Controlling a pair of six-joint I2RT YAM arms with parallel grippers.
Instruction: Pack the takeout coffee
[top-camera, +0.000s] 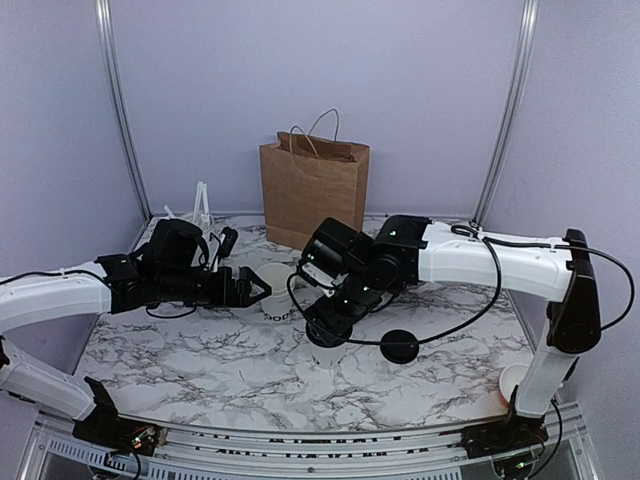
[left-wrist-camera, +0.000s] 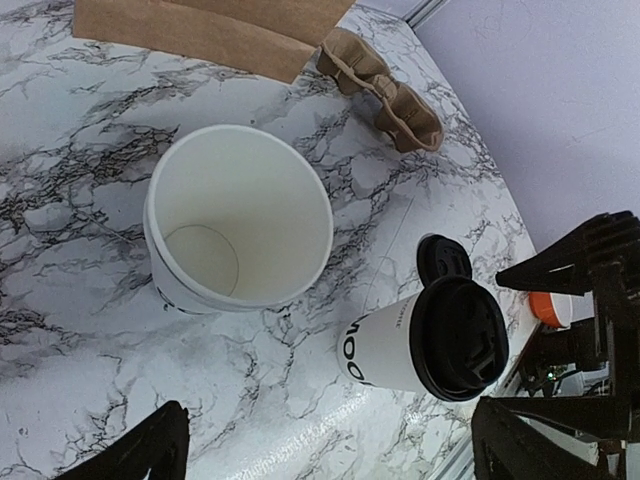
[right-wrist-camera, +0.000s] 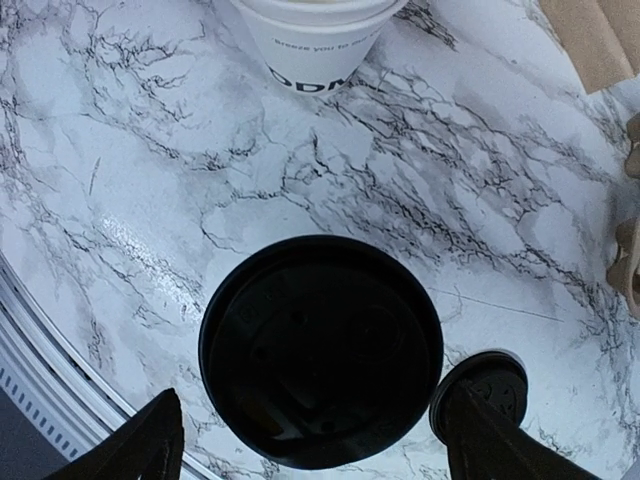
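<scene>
Though obscure overhead, takeout coffee (left-wrist-camera: 420, 345) lidded

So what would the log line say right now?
left gripper open, by lidless cup | right gripper open, over takeout coffee | coffee not yet in paper bag

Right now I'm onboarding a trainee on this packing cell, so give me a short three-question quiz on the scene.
1. True or false: the takeout coffee is already inside the paper bag.
2. What stands on the marble near the takeout coffee? A) a lidless cup B) a kettle C) a spoon
3. What colour is the loose lid?
Key: 1 false; 2 A; 3 black.
</scene>
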